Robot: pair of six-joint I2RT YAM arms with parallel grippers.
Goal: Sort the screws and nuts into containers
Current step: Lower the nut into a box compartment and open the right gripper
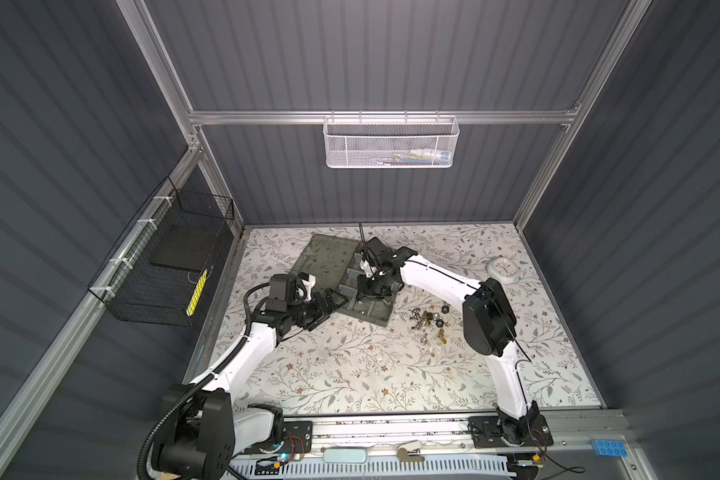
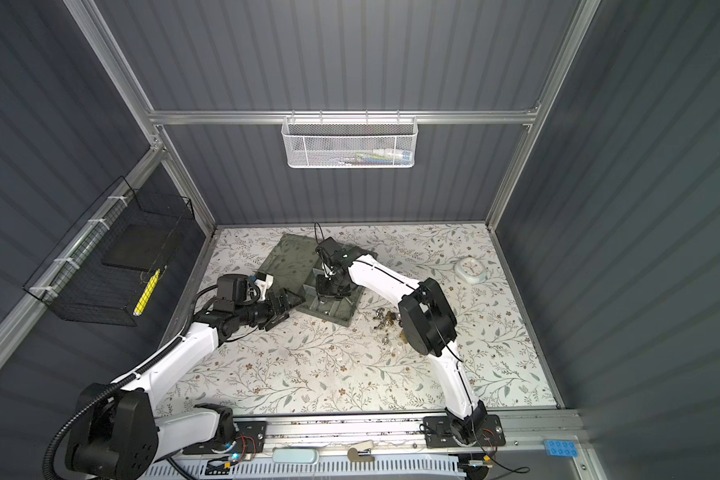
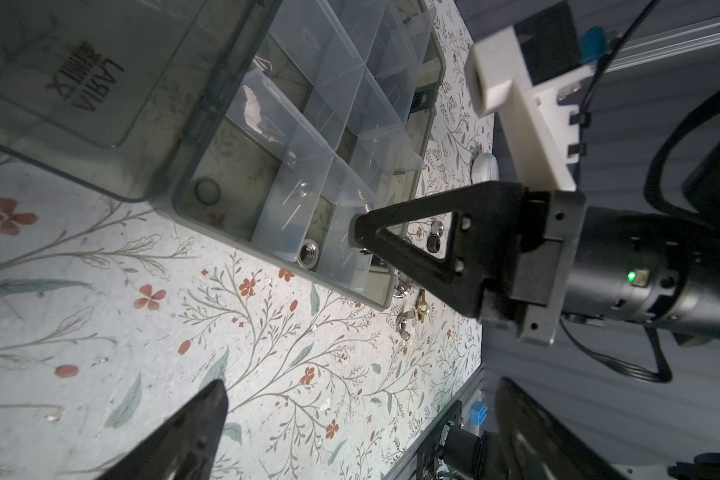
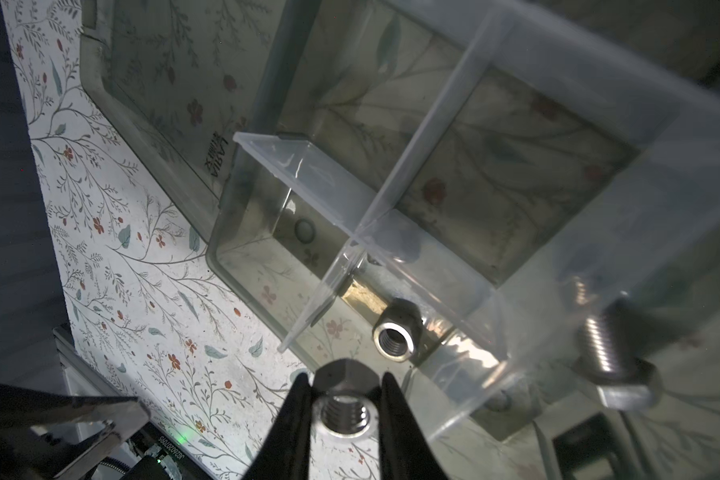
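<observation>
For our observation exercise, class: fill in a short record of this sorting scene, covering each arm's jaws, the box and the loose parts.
Right gripper: jaws shut on a silver nut, over the organiser box
Left gripper: jaws open, empty, beside the box
In the box: a second nut; a silver screw in the adjoining compartment
Lid: open, lying flat
Unsorted: loose pile of parts on the table

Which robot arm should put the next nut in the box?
Right. The right gripper pinches a silver nut above the organiser box; the left gripper is open and empty beside it.
</observation>
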